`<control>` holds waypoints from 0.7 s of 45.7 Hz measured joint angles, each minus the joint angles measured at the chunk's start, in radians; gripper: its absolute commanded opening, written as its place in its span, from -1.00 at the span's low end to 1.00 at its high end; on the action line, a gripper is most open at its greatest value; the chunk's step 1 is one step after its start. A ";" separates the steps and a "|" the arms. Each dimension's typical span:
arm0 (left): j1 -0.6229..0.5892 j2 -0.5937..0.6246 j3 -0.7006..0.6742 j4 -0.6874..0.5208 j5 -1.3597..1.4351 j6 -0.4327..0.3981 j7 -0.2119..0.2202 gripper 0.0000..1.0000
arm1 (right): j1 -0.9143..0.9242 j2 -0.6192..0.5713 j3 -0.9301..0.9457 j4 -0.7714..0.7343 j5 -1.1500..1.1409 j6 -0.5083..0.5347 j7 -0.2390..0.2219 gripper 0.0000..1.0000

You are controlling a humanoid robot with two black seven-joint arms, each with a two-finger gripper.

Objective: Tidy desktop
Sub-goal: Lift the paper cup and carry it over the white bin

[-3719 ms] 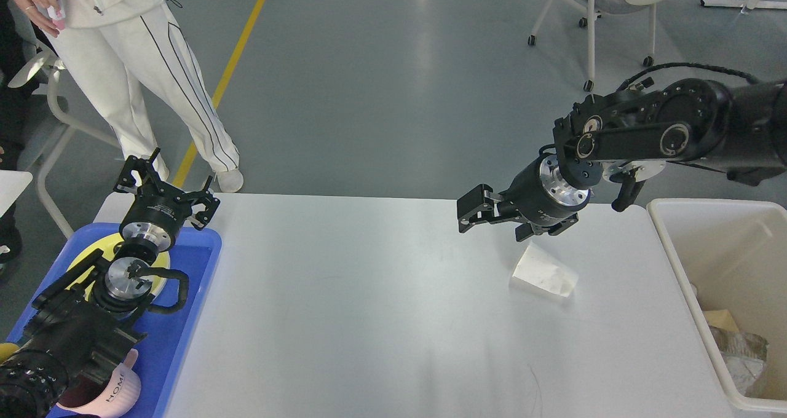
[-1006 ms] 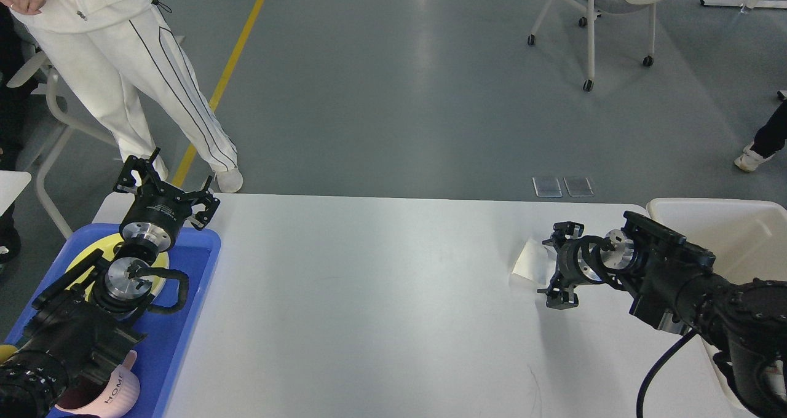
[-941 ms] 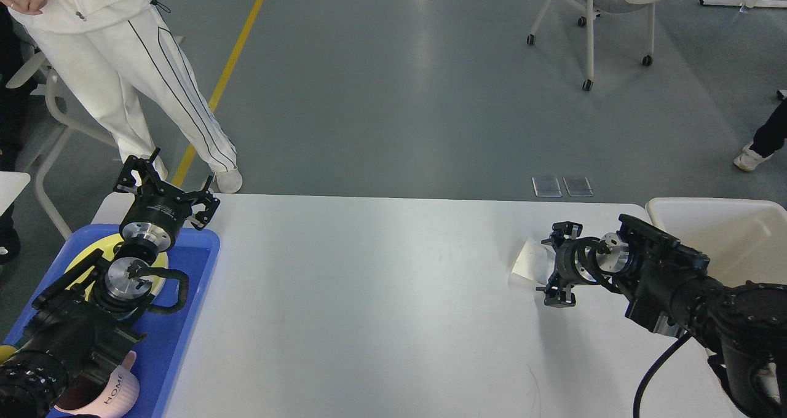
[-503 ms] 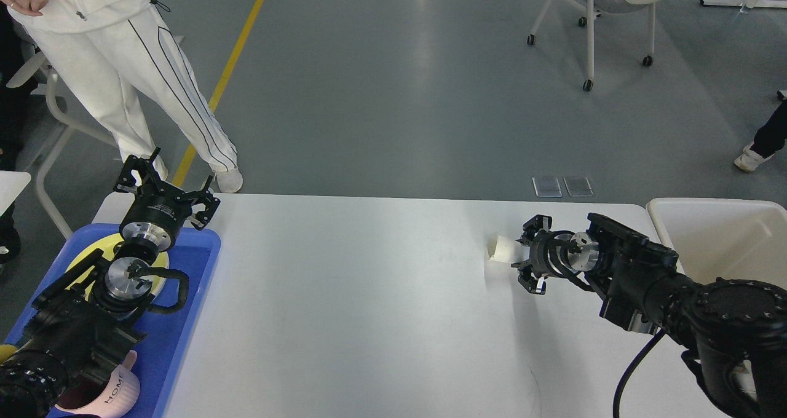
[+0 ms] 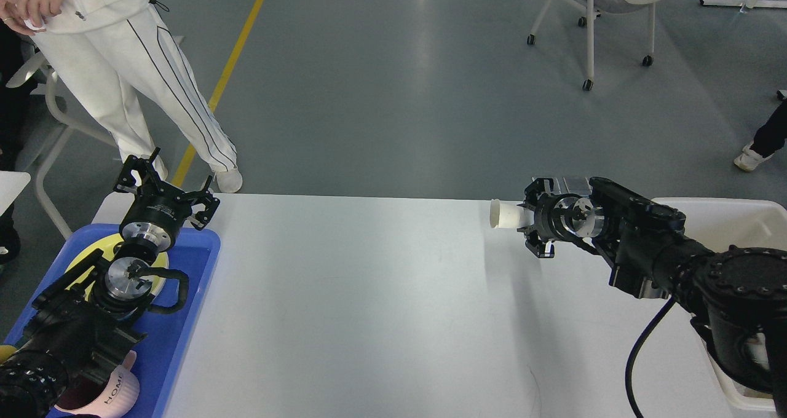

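The white desktop (image 5: 369,295) fills the lower middle of the head view. A white paper cup (image 5: 505,214) hangs on its side above the desktop's far right part, rim pointing left. My right gripper (image 5: 527,218) is shut on the cup's base end, the arm reaching in from the right. My left gripper (image 5: 165,181) stands open above the far end of the blue tray, holding nothing.
A blue tray (image 5: 184,295) at the left edge holds a yellow plate (image 5: 161,264) and a pink mug (image 5: 117,393). A cream bin (image 5: 725,221) stands at the right edge. A person in white (image 5: 123,55) stands beyond the left corner. A chair (image 5: 602,12) is far back.
My right gripper came down on the lying paper cup, closed on it and lifted it up and to the left, off the desktop. The left arm has stayed still.
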 measured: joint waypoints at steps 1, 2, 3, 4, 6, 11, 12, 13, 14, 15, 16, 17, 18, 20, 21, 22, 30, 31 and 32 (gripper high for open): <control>0.000 0.000 0.000 0.000 0.000 0.000 0.000 0.95 | 0.023 -0.030 -0.007 0.048 -0.022 0.027 0.000 -1.00; 0.000 0.000 0.000 0.000 0.000 0.000 0.000 0.95 | 0.053 -0.066 -0.015 0.107 -0.050 0.060 0.000 -1.00; 0.000 0.000 0.000 0.000 0.000 0.000 0.000 0.95 | 0.077 -0.093 -0.024 0.154 -0.074 0.085 0.000 -1.00; 0.000 0.000 0.000 0.000 0.000 0.000 0.000 0.95 | 0.102 -0.118 -0.035 0.200 -0.098 0.109 -0.001 -1.00; 0.000 0.000 0.000 0.000 0.000 0.000 0.000 0.95 | 0.160 -0.165 -0.069 0.292 -0.151 0.156 -0.001 -1.00; 0.000 0.000 0.000 0.000 0.000 0.000 0.000 0.95 | 0.312 -0.244 -0.208 0.476 -0.251 0.244 0.000 -1.00; 0.000 0.000 0.000 0.000 0.000 0.000 0.000 0.95 | 0.343 -0.260 -0.238 0.515 -0.266 0.259 0.000 -1.00; 0.000 0.000 0.000 0.000 0.000 0.000 0.000 0.95 | 0.367 -0.272 -0.260 0.547 -0.279 0.270 0.001 -1.00; 0.000 0.000 0.000 0.000 0.000 0.000 0.000 0.95 | 0.389 -0.284 -0.279 0.581 -0.292 0.280 0.001 -1.00; 0.000 0.000 0.000 0.000 0.000 0.000 0.000 0.95 | 0.413 -0.299 -0.297 0.621 -0.308 0.291 0.001 -1.00; 0.000 0.000 0.000 0.000 0.000 0.000 0.000 0.95 | 0.430 -0.310 -0.309 0.652 -0.320 0.300 0.001 -1.00; 0.000 0.000 0.000 0.000 0.000 0.000 0.000 0.95 | 0.444 -0.320 -0.318 0.681 -0.332 0.308 0.001 -1.00; 0.000 0.000 0.000 0.000 0.000 0.000 0.000 0.95 | 0.456 -0.330 -0.324 0.708 -0.343 0.316 0.002 -1.00; 0.000 0.000 0.000 0.000 0.000 0.000 0.000 0.95 | 0.474 -0.349 -0.334 0.753 -0.365 0.332 0.002 -1.00; 0.000 0.000 0.000 0.000 0.000 0.000 0.000 0.95 | 0.479 -0.356 -0.337 0.767 -0.373 0.337 0.002 -1.00; 0.000 0.000 0.000 0.000 0.000 0.000 0.000 0.95 | 0.483 -0.363 -0.340 0.779 -0.385 0.343 0.002 -1.00; 0.000 0.000 0.000 0.000 0.000 0.000 0.000 0.95 | 0.466 -0.398 -0.362 0.744 -0.492 0.349 0.002 -1.00; 0.000 0.000 0.000 0.000 0.000 0.000 0.000 0.95 | 0.456 -0.402 -0.365 0.728 -0.504 0.347 0.002 -1.00; 0.000 0.000 0.000 0.000 0.000 0.000 0.000 0.95 | 0.441 -0.407 -0.369 0.706 -0.516 0.345 0.002 -1.00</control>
